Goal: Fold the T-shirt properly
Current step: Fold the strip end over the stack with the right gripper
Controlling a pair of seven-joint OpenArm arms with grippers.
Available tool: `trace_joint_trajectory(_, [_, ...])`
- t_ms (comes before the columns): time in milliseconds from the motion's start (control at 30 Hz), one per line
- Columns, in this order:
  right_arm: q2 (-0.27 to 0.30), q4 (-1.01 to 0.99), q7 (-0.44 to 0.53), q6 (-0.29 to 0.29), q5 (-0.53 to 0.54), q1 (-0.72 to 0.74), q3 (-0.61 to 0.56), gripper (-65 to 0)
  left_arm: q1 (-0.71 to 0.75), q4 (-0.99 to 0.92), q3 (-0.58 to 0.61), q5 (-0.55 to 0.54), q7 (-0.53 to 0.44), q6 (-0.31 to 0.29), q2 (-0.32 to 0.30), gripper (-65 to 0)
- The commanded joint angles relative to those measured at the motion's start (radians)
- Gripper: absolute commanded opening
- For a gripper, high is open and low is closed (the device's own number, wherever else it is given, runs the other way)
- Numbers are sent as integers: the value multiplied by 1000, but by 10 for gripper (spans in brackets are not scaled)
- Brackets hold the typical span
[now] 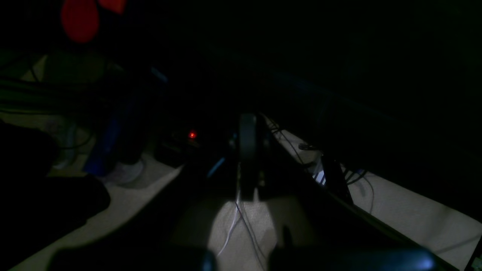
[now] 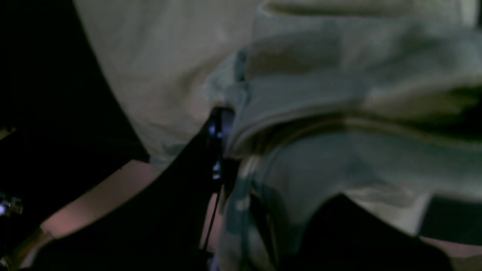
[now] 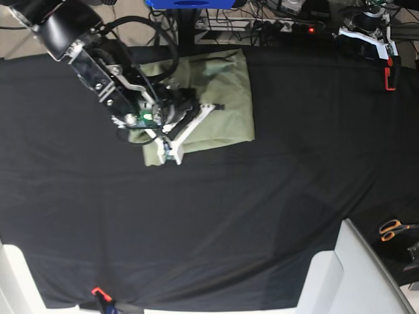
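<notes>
On the folded T-shirt [image 3: 226,104], right fingers [image 3: 213,108] nearly closed, touching cloth.

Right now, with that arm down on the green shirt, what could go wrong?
The right gripper looks shut on the T-shirt, which lies partly folded near the table's far edge. Lifting away without letting go could drag the layers and undo the fold. The bunched layers might also settle into creases. The left gripper is parked far off, so it cannot steady the cloth.

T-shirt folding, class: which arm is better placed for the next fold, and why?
Probably the right. Its tool is over the T-shirt, shut on cloth; the left tool sits at the far table edge.
</notes>
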Motion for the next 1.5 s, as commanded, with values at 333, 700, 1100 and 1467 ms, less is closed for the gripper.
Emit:
trace_joint_trajectory(333, [-42,0,8,-1,5,17,5,-648,9,8,-6,-7,-19,-2,-11,-650])
trace_joint_trajectory(700, [-77,-50,8,1,5,31,-61,-650,9,7,-6,-7,-19,-2,-11,-650])
trace_joint_trajectory(1100, [-82,-83,69,2,11,28,-65,-618,9,7,-6,-7,-19,-2,-11,-650])
trace_joint_trajectory(1467, [-103,-83,65,182,11,26,-67,-434,7,7,-6,-7,-19,-2,-11,-650])
